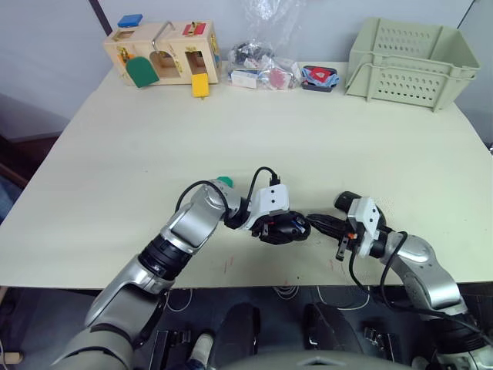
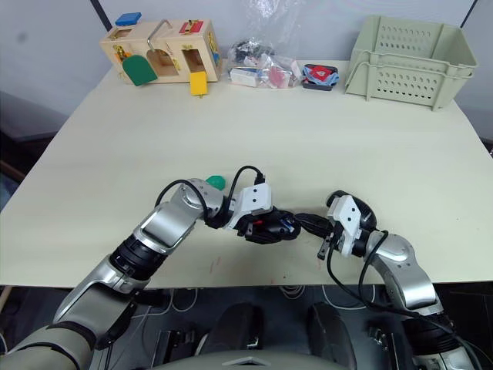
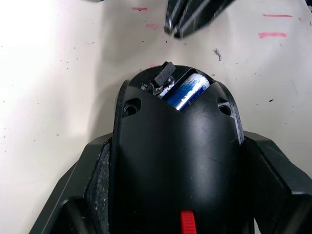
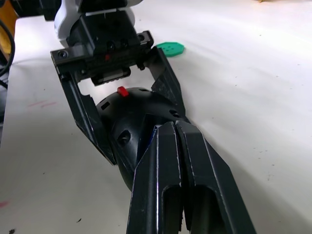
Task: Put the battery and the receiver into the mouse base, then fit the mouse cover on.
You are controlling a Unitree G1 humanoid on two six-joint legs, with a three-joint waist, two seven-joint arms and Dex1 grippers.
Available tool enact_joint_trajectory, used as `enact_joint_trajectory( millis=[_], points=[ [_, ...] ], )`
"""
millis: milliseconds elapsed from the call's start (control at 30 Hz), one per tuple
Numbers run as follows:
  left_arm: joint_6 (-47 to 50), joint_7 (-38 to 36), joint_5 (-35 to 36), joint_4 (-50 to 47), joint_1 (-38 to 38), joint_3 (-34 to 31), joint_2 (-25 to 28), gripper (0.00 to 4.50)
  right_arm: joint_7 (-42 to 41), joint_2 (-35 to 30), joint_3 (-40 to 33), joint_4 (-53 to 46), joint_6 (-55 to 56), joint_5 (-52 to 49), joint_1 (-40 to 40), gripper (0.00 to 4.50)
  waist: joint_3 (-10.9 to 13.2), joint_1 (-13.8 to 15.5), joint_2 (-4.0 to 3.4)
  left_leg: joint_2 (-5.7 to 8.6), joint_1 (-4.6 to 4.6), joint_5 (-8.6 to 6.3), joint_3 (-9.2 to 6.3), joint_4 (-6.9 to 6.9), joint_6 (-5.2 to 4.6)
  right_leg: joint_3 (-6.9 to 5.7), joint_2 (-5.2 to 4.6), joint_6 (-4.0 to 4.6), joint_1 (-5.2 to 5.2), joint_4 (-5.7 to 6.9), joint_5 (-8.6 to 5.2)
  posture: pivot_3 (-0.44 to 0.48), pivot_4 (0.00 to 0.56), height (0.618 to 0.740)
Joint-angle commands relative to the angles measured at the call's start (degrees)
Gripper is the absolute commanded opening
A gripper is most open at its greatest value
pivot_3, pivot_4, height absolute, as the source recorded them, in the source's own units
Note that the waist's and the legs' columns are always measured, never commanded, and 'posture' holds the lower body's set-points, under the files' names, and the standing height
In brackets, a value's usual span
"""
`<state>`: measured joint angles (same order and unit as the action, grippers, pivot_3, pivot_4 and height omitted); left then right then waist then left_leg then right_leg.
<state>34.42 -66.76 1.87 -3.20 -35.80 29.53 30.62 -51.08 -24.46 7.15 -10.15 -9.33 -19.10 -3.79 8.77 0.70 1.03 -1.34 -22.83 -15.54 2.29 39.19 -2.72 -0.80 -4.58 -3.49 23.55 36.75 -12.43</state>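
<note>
**Desk:** Mouse base point(image 3: 175, 161) over the nearer part of the table. Who holds it, and why that way?

**Photographer:** Left gripper point(image 4: 119, 117), one black finger on each flank of the base, so the open compartment faces the other arm. I read the grip as a brace against a push from that side.

**Desk:** Battery?

**Photographer:** Already lying in its bay at the far end of the mouse base: the battery point(image 3: 187, 92) shows blue and white in the left wrist view.

**Desk:** And the receiver?

**Photographer:** The receiver point(image 3: 163, 78), a small dark stub, sits just beside the battery at the rim of the base, tilted and standing proud. By my judgement it is not fully seated.

**Desk:** So what is the right arm for?

**Photographer:** Right gripper point(image 4: 176, 141) points at the open end of the mouse base with its fingers pressed together and nothing between them. Closed like that, it makes one narrow tip, suited to nudging the stub down into its slot.

**Desk:** Cover?

**Photographer:** I cannot make it out with certainty. A green disc point(image 4: 169, 48) lies on the table beyond the mouse base, apart from it and untouched.
</note>
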Motion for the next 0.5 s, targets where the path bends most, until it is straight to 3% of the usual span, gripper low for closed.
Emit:
enact_joint_trajectory(
  millis=[33, 500],
  points=[
    [0.58, -0.14, -0.79, 1.33, 0.37, 1.24, 0.3, 2.97, -0.02, 0.1, 0.75, -0.4, 1.77, 0.94, -0.77, 0.05, 0.0, 0.0, 0.0, 0.0, 0.0, 0.0, 0.0, 0.0, 0.0, 0.0, 0.0, 0.0, 0.0, 0.0, 0.0, 0.0, 0.15, 0.74],
    [1.02, -0.09, -0.66, 1.01, 0.38, 1.17, 0.31, 2.97, 1.05, 1.35, 2.54, 2.62, 2.68, 3.84, -2.49, 0.05, 0.0, -0.01, 0.0, 0.0, 0.0, 0.0, 0.01, 0.0, 0.0, 0.0, 0.0, 0.0, 0.0, 0.0, 0.0, 0.0, 0.15, 0.74]
  ],
)
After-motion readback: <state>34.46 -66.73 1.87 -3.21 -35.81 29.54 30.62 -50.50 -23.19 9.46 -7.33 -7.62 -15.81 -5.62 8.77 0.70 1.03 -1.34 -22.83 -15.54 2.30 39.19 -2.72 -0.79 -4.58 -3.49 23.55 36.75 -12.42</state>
